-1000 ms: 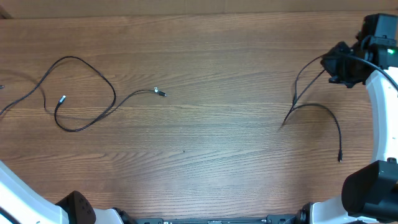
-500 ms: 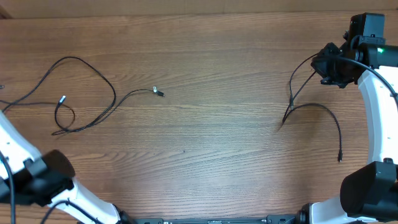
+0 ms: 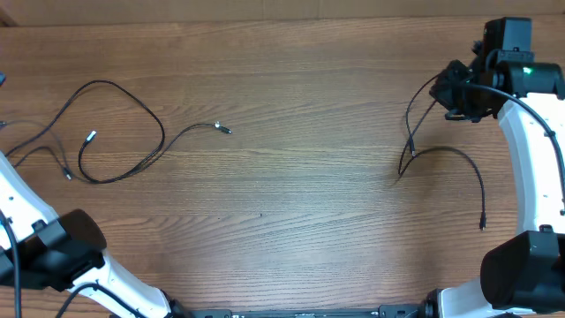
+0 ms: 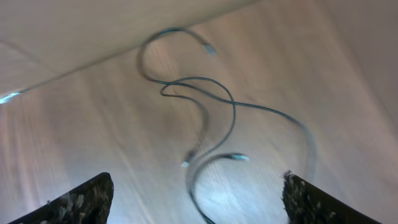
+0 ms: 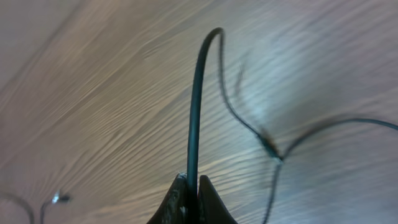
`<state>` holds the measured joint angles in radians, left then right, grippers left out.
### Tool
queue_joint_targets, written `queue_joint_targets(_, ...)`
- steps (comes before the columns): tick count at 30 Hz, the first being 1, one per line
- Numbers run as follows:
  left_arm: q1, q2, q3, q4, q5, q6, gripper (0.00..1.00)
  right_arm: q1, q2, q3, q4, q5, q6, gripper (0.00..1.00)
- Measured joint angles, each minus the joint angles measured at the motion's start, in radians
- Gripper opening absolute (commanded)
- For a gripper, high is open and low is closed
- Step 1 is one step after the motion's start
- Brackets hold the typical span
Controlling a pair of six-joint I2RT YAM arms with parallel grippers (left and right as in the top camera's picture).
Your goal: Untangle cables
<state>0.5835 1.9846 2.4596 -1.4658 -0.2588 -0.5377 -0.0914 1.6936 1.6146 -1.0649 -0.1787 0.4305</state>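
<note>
Thin black cables (image 3: 132,102) lie in a loose loop at the table's left, with small silvery plug tips (image 3: 89,136) near it. In the left wrist view the same cables (image 4: 231,118) curl on the wood below my left gripper (image 4: 196,182), which is open with nothing between its fingers (image 4: 81,202). My right gripper (image 3: 455,93) sits at the far right, shut on another black cable (image 5: 194,112). That cable (image 3: 446,151) arcs down to the table and ends in a plug (image 3: 482,225).
The left arm's white link and dark joint (image 3: 57,252) cross the lower left corner. The right arm (image 3: 534,159) runs along the right edge. The table's far edge (image 3: 265,21) borders the top of the overhead view.
My left gripper has opened and let go of the left cable, whose small loop has spread wider on the table. The right gripper has drawn its cable slightly to the left.
</note>
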Motion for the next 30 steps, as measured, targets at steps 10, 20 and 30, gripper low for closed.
queue_joint_targets(10, -0.225, -0.19, 0.006, -0.026, 0.486, 0.238, 0.81, 0.14, 0.0, 0.0, 0.126, -0.304, -0.071, 0.04)
queue_joint_targets(20, -0.573, -0.133, 0.006, -0.057, 0.771, 0.444, 0.79, 0.204, 0.005, 0.077, 0.174, -0.469, 0.074, 0.04)
queue_joint_targets(30, -0.82, -0.041, 0.006, -0.025, 0.867, 0.543, 0.72, 0.243, 0.006, 0.205, 0.328, -0.525, 0.346, 0.04)
